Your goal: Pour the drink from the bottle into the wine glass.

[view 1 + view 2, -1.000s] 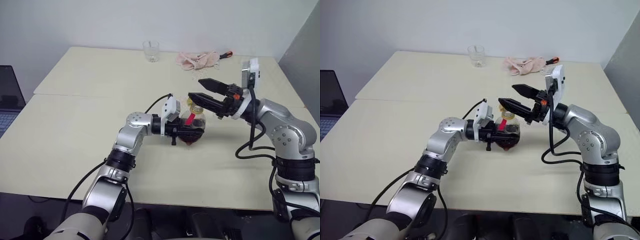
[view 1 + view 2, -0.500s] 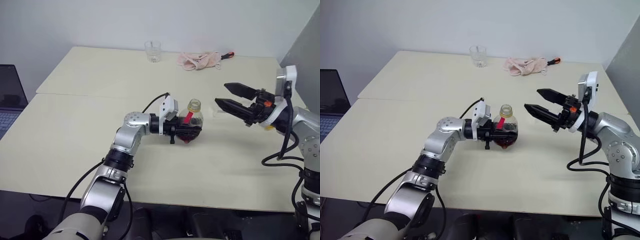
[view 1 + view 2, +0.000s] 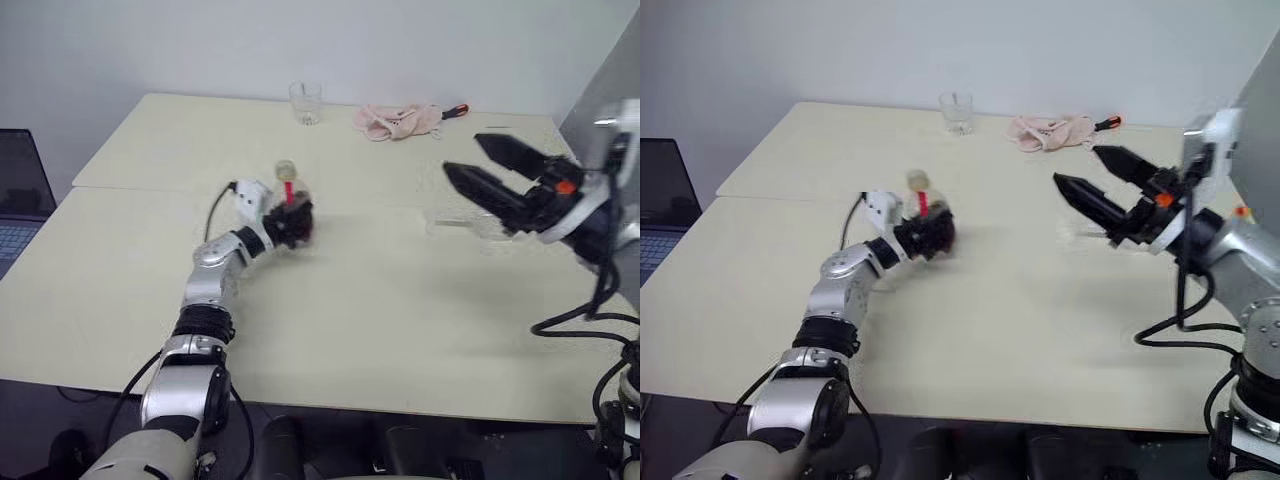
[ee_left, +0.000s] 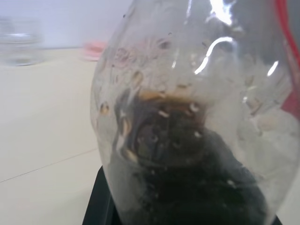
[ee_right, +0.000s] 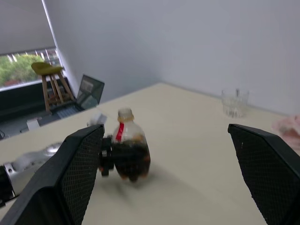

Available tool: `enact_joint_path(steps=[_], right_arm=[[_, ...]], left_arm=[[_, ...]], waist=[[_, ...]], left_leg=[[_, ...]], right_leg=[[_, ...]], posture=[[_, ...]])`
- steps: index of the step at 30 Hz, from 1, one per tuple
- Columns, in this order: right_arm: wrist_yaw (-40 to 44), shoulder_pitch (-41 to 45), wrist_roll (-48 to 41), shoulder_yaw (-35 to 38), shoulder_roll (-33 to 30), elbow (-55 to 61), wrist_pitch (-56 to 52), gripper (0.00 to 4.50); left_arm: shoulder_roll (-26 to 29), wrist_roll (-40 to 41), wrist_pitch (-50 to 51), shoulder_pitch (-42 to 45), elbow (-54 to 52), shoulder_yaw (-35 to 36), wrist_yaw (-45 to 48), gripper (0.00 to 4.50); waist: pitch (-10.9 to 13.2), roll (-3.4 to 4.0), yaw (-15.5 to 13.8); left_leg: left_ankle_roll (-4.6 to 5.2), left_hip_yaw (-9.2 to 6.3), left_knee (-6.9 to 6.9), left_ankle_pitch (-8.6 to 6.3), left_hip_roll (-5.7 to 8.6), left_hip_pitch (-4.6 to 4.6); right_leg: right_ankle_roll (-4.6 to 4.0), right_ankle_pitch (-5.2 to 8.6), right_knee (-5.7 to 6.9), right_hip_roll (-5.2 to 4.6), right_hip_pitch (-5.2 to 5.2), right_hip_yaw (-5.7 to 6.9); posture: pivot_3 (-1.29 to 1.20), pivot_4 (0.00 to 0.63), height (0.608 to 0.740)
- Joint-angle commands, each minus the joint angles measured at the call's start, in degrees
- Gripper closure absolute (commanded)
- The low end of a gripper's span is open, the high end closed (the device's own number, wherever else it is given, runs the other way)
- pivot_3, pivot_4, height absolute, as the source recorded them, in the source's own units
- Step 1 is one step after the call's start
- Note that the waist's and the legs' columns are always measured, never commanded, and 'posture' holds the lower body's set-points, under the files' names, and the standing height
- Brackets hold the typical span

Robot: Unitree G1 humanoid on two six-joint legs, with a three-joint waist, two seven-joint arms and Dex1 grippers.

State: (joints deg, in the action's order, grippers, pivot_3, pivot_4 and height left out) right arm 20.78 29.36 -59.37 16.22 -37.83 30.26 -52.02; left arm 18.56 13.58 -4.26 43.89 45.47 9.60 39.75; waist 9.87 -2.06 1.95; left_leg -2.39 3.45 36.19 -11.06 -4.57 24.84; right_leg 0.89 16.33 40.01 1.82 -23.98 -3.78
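My left gripper [image 3: 296, 222] is shut on the body of the bottle [image 3: 287, 192], a small clear bottle with a yellowish top and a red strip on its neck. It stands upright at the table's left-centre. The dark drink [image 4: 187, 192] fills its lower part. Far off at the right, my right gripper [image 3: 465, 156] hangs open above the table with nothing between its fingers. A faint clear glass shape [image 3: 452, 224] lies low on the table just behind that gripper. It seems to be the wine glass on its side, partly hidden.
A short clear tumbler [image 3: 304, 102] stands at the table's far edge. Right of it lie a pink cloth [image 3: 395, 120] and a red-handled tool [image 3: 455, 109]. A laptop [image 3: 15, 200] sits off the table's left edge.
My left arm has swung the bottle leftward and farther away across the table, still gripping it. The right gripper has drawn back to the right, away from the bottle, and stayed open.
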Motion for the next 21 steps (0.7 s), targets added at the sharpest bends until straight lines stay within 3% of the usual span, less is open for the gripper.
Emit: enact_joint_path(steps=[1, 8, 18, 19, 21], right_arm=[[-5.0, 2.8, 3.6, -8.7, 1.5, 2.8, -3.4, 0.00], [-7.1, 5.7, 12.9, -20.1, 7.8, 0.5, -2.8, 0.00], [-7.7, 9.4, 17.5, -23.2, 13.0, -1.6, -4.7, 0.00], [-8.4, 9.7, 18.4, -23.8, 13.8, -2.1, -4.9, 0.00], [-8.9, 10.0, 20.0, -24.6, 15.1, -2.5, -5.3, 0.00]], left_arm=[[2.8, -1.3, -5.2, 3.0, 5.0, 3.2, -7.5, 3.39], [6.6, -1.9, -9.2, 4.5, 14.8, 7.0, -18.3, 3.39], [6.9, -2.2, -11.7, 2.7, 20.7, 7.7, -21.9, 3.39], [6.5, -1.8, -11.8, 2.4, 20.6, 8.0, -21.8, 2.68], [5.9, -1.1, -11.6, 1.9, 20.3, 8.4, -21.3, 2.17]], waist=[[0.0, 0.00, 0.0], [0.0, -0.07, -0.2], [-0.1, -0.10, 0.3], [-0.1, -0.10, 0.5], [-0.1, -0.09, 0.5]], left_leg=[[0.00, 0.00, 0.01, 0.00, -0.01, 0.00], [-0.01, 0.08, 0.00, 0.00, -0.04, 0.12], [-0.01, 0.19, 0.00, 0.01, -0.10, -0.07], [-0.01, 0.18, 0.00, 0.01, -0.10, -0.09], [-0.01, 0.13, 0.00, 0.02, -0.11, -0.11]], right_leg=[[0.00, -0.01, 0.00, 0.00, -0.02, 0.00], [-0.03, -0.02, -0.05, -0.03, -0.07, 0.13], [-0.31, -0.19, 0.07, 0.02, -0.05, 0.18], [-0.31, -0.19, 0.08, 0.03, -0.05, 0.18], [-0.32, -0.19, 0.12, 0.06, -0.05, 0.20]], posture=[[0.00, 0.150, 0.740], [0.00, 0.150, 0.740], [0.00, 0.150, 0.740], [0.00, 0.150, 0.740], [0.00, 0.150, 0.740]])
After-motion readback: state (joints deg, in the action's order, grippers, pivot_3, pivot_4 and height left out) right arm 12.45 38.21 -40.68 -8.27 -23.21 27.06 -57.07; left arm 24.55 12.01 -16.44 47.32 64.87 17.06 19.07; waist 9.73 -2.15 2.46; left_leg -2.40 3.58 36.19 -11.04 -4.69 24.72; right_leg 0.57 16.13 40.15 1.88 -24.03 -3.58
